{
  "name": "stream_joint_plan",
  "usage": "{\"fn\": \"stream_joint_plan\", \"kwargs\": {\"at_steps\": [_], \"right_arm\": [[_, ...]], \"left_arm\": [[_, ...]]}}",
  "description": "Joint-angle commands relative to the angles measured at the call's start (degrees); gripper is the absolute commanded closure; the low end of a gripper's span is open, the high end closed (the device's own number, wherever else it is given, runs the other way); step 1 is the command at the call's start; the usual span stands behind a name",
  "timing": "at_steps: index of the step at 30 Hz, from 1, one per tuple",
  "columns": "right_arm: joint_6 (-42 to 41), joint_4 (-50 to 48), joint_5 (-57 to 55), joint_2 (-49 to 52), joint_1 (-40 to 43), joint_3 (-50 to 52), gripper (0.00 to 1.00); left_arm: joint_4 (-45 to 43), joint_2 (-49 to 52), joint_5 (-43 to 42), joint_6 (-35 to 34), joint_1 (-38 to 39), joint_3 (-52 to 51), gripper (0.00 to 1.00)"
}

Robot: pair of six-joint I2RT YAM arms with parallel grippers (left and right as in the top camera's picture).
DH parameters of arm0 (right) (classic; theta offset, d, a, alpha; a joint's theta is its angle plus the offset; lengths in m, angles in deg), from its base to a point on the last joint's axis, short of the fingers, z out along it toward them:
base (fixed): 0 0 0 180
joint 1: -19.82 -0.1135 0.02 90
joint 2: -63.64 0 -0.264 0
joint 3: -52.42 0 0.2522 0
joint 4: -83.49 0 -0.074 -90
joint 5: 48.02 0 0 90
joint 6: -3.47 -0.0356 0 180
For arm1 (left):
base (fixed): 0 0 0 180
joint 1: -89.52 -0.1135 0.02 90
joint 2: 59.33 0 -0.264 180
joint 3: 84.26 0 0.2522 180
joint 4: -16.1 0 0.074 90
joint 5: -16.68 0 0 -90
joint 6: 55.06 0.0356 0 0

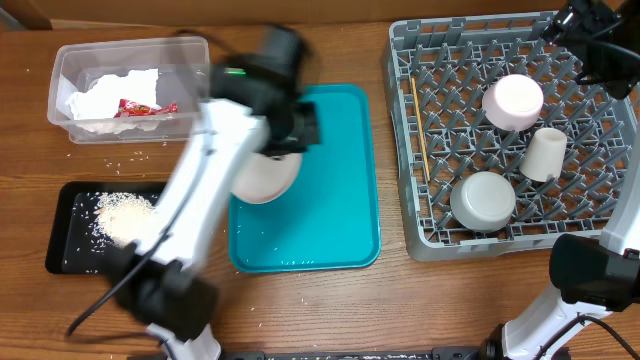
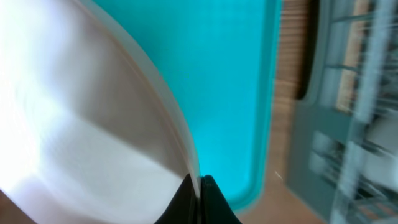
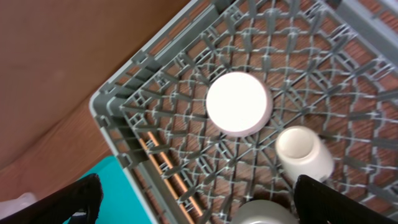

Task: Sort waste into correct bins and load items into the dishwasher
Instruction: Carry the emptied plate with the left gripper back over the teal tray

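The left arm (image 1: 215, 150) has glossy white tubular links joined by bulky black housings. Blur smears it, so the small green spot (image 1: 235, 71) on its upper housing may be an indicator lamp. A thin black cable (image 1: 105, 295) loops near its black base. The left end effector (image 2: 200, 199) has slim black tips. The right arm (image 1: 545, 320) pairs a white link with a rounded black joint. The right end effector (image 3: 202, 208) has blunt matte-black fingers (image 3: 68, 202).

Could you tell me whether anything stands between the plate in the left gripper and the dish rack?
Nothing visible stands on the table between them. The plate, pinched at its rim by the left gripper, must only clear the dish rack wall; chopsticks lie just inside it.
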Motion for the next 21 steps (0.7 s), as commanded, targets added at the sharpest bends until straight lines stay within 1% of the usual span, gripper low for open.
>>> {"fn": "stream_joint_plan", "kwargs": {"at_steps": [1,7,9,11,12,14,15,18,21], "right_arm": [[-0.7,-0.4,3.4,-0.1,-0.1,-0.7,0.00],[-0.7,5.5,11.1,-0.1,-0.1,-0.7,0.00],[-0.7,6.9,11.1,-0.1,-0.1,-0.7,0.00],[-0.7,7.4,11.5,-0.1,-0.1,-0.7,0.00],[-0.7,7.5,12.0,0.0,-0.2,-0.7,0.00],[-0.7,8.2,13.8,0.0,-0.2,-0.7,0.00],[-0.6,8.5,14.5,0.0,-0.3,-0.7,0.00],[-0.7,8.8,15.1,0.0,-1.7,-0.7,0.00],[-0.7,8.4,15.1,0.2,-4.6,-0.7,0.00]], "left_arm": [[-2.6,7.6,15.4,-3.8,5.2,0.2,0.96],[-7.2,17.0,16.7,-3.8,7.5,0.2,0.96],[-7.3,18.9,16.4,-3.8,7.5,0.2,0.92],[-7.7,19.8,16.1,-3.8,7.5,0.2,0.80],[-8.0,20.1,16.1,-3.8,7.5,0.2,0.66],[-8.7,20.1,16.1,-3.7,7.5,0.2,0.19],[-8.7,19.9,16.2,-3.5,7.5,0.6,0.10],[-5.7,19.1,16.7,-0.9,7.0,4.6,0.04],[0.9,17.9,19.2,-1.0,5.2,13.5,0.04]]}}
